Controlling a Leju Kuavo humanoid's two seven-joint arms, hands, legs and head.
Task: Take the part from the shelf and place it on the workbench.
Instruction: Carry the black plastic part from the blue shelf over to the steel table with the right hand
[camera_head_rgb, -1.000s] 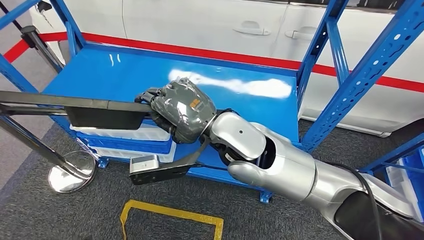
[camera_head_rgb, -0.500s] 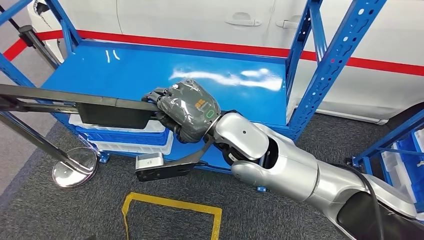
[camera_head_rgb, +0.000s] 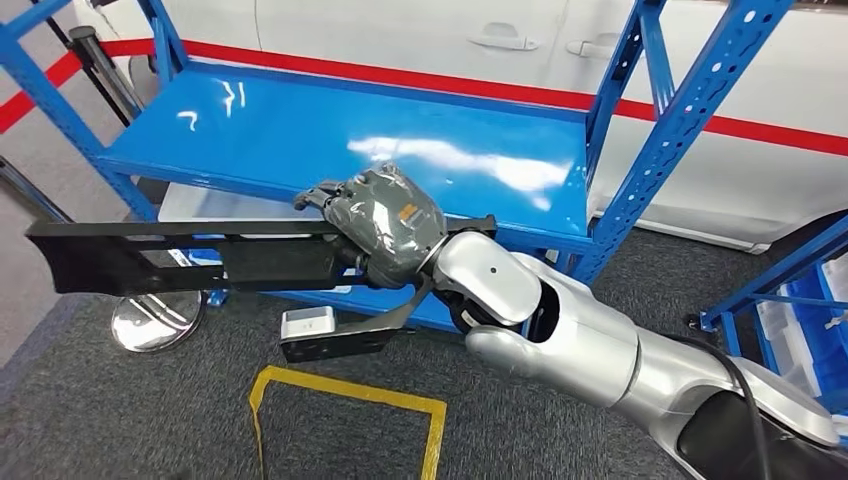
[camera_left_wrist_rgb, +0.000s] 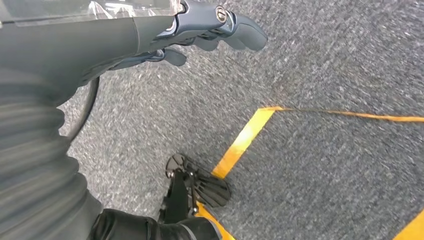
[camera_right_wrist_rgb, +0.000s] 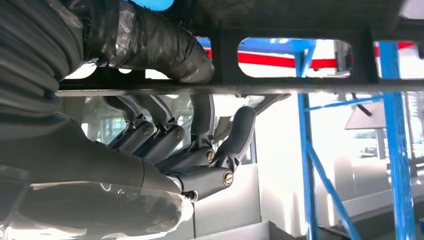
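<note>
Right hand (camera_head_rgb: 385, 225) grasps the long black part (camera_head_rgb: 190, 257), fingers (camera_right_wrist_rgb: 200, 160) curled over it, thumb below, in front of the blue shelf (camera_head_rgb: 300, 130). Left hand (camera_left_wrist_rgb: 210, 30) hangs over carpet (fingers loosely apart, partly cut off).

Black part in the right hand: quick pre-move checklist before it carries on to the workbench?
1. Right hand grips the black part: ok.
2. Part off the blue shelf: ok, it hangs in front of the shelf edge.
3. Part level: ok, roughly horizontal.
4. Far end free of the shelf post: cannot tell.
5. Left hand empty: ok.
6. Workbench in sight: cannot tell.
</note>
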